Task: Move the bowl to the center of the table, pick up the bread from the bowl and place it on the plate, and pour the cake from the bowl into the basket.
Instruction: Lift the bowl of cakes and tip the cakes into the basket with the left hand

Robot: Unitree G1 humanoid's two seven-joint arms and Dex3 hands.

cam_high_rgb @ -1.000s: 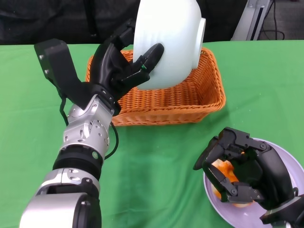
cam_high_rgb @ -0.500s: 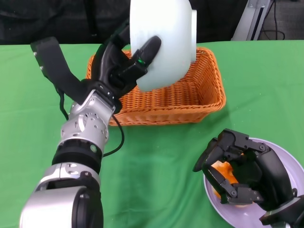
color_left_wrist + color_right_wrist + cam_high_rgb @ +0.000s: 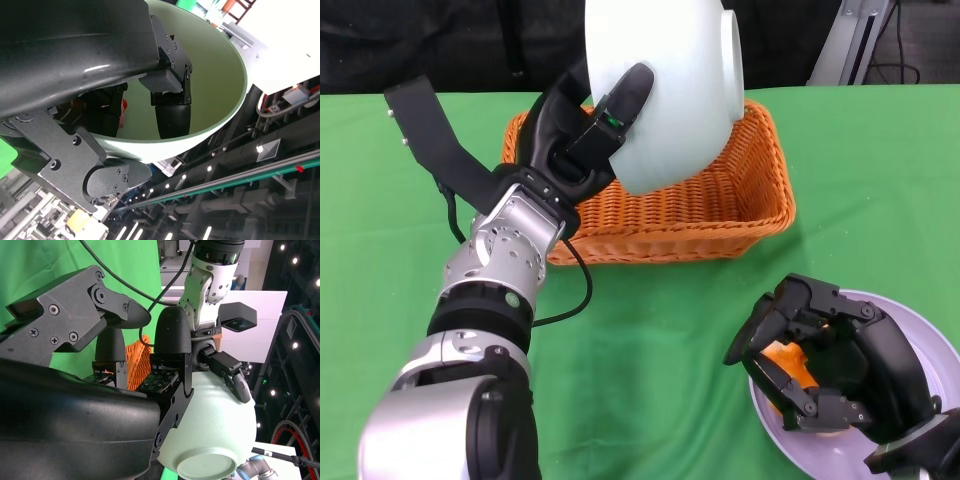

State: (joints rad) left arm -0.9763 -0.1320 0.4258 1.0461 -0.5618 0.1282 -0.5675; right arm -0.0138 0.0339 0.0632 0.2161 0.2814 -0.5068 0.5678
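Above the wicker basket point(image 3: 720, 205), at the far side of the green table point(image 3: 650, 330), your left hand point(image 3: 582, 140) grips the pale green bowl point(image 3: 665, 85) and holds it tipped on its side, base turned toward the right of the head view, mouth facing away from the camera. One black finger lies along the bowl's outer wall; the left wrist view shows other fingers point(image 3: 172, 112) hooked over the rim and pressed against the inside of the bowl point(image 3: 220, 85). In that view a small pink and red shape sits deep inside the bowl, too shadowed for you to tell what it is. The silver left forearm point(image 3: 495, 280) rises from the lower left toward the basket's near left corner.

Down at the lower right, your right hand point(image 3: 825, 365) rests over the lavender plate point(image 3: 935, 350), fingers curled around the orange-brown bread point(image 3: 785, 362), which lies on the plate's left side. You cannot tell whether the fingers clamp the bread or merely cup it. The right wrist view looks past that hand's fingers point(image 3: 170, 340) to the bowl point(image 3: 215, 435) held aloft, its round foot facing the lens, with a strip of orange basket weave point(image 3: 136, 360) showing behind.
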